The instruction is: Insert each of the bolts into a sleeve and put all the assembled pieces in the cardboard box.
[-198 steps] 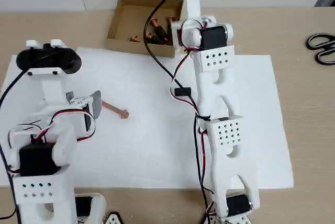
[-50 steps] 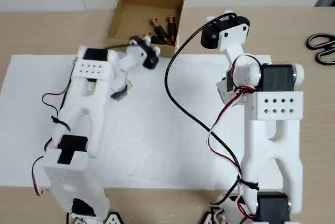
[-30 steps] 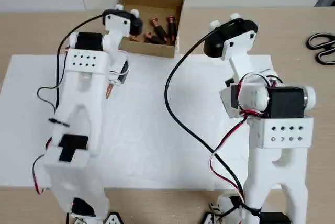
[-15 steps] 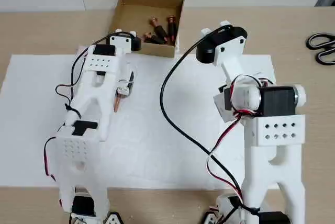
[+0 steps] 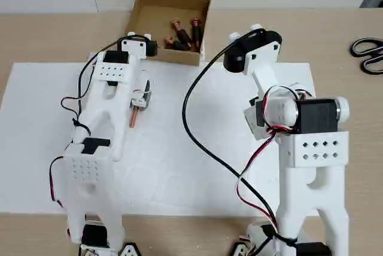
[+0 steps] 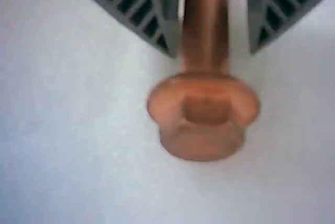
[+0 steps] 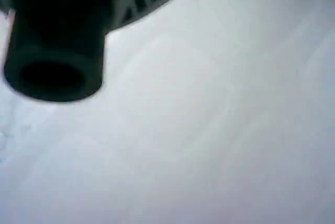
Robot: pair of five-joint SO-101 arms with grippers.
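Left claw (image 5: 142,97) is open around copper bolt's shank, flanged head jutting past its tips, low over white sheet (image 5: 179,190). Cardboard box (image 5: 179,57) just beyond claw. Right claw (image 5: 254,116), well apart, grips black sleeve (image 7: 52,56), bore open past its tips. Judgement: align bolt axis with bore before closing gap; approach slowly, firm grip, else bolt skews.
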